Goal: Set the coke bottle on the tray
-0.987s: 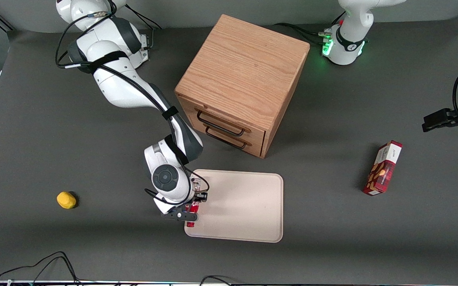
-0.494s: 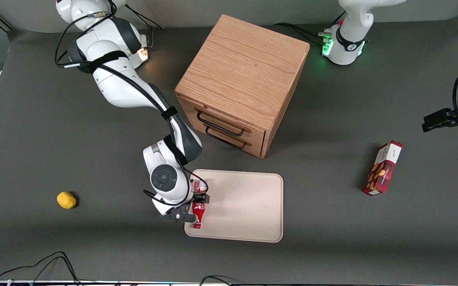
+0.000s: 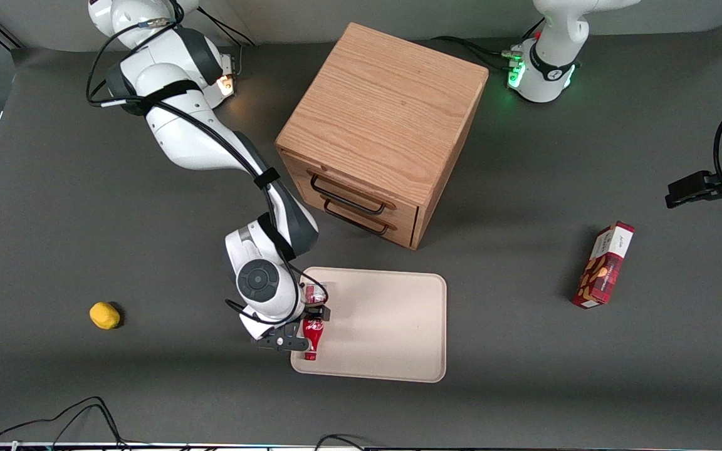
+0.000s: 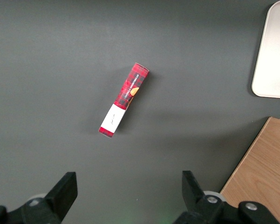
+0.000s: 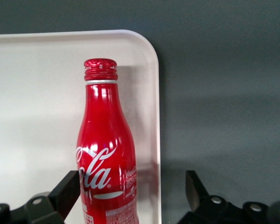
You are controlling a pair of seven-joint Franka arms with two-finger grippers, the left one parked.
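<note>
We see a dark grey table (image 3: 73,188) spread under soft, even light. A wooden cabinet (image 3: 386,119) stands on it, its two drawers (image 3: 355,210) shut, each with a black handle. A pale wall (image 3: 348,11) runs along the table's edge farthest from the front camera

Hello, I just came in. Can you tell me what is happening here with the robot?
The working arm is putting a coke bottle on the tray. The bottle lies on the tray close to its edge at the working arm's end, cap toward the front camera. The gripper is low over it with its fingers open on both sides, so the bottle seems released. A wooden drawer cabinet, a red snack box and a small yellow object are also on the table.
</note>
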